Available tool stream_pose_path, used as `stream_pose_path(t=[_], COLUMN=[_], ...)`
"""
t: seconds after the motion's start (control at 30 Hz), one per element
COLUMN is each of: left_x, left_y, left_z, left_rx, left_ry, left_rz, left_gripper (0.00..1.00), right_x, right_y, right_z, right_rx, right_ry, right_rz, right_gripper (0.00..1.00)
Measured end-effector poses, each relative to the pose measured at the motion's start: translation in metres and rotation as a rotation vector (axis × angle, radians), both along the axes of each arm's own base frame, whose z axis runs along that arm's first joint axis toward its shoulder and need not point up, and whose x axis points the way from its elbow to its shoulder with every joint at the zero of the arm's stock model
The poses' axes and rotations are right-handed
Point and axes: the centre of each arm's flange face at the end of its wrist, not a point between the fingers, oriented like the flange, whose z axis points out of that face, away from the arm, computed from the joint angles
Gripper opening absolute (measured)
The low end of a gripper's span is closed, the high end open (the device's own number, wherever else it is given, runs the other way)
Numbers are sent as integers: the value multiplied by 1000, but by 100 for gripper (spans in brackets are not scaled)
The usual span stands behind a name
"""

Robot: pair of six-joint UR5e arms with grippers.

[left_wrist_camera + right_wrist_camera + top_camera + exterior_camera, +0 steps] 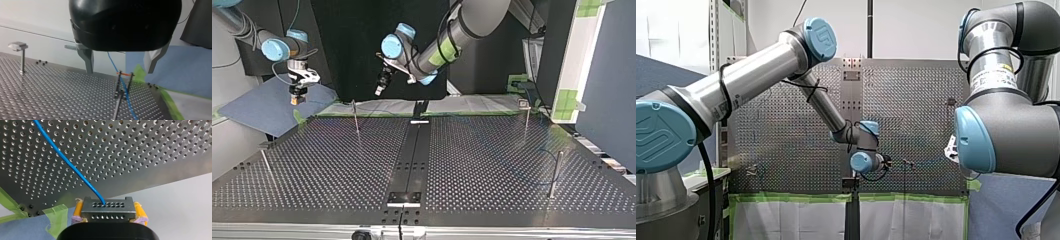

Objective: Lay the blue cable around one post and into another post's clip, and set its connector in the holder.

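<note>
The connector (106, 213) is gripped between the yellow pads (78, 210) of my right gripper (107, 212). In the top view that gripper (298, 96) is seen hanging beyond the far corner of the perforated table (492, 165), over a blue mat (257, 107). From the connector the blue cable (67, 161) is led away across the plate. In the left wrist view the blue cable (126, 97) is seen running lengthwise away from the camera, between the 2 thin uprights of a clip post (116, 86) and under an orange band (124, 74); whether it is seated there cannot be told. My left gripper (120, 71) is held above the table with its 2 metal fingers (87, 60) spread apart and nothing between them. The blue cable and the clip post lie ahead of and below that gap, roughly centred on it, with the cable's long axis along the line of reach rather than across the jaws. My left arm is therefore judged the nearer for any work at the post, and the connector's placing falls to my right. A flat-headed post (21, 50) stands well apart; whether it is the holder cannot be told.
</note>
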Motion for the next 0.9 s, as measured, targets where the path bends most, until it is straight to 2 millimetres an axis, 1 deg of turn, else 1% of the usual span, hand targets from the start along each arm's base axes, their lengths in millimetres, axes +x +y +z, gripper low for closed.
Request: stream_pose_path(t=[0.2, 0.37, 0.47, 0.8, 0.9], left_x=[-2, -6, -4, 17, 17], left_y=[10, 20, 30, 76, 87], left_z=[23, 38, 46, 73, 80], left_rx=[-35, -57, -74, -123, -124], left_ry=[-38, -43, -36, -33, -30], left_rz=[14, 27, 47, 83, 95], left_gripper=[100, 100, 100, 100, 100], right_x=[5, 8, 10, 13, 13], right_y=[1, 3, 4, 4, 4], right_z=[0, -1, -1, -1, -1], right_rx=[5, 13, 16, 20, 20], right_ry=[-4, -8, -12, -24, -24], right_rz=[22, 40, 51, 63, 64], right_gripper=[0, 0, 0, 0, 0])
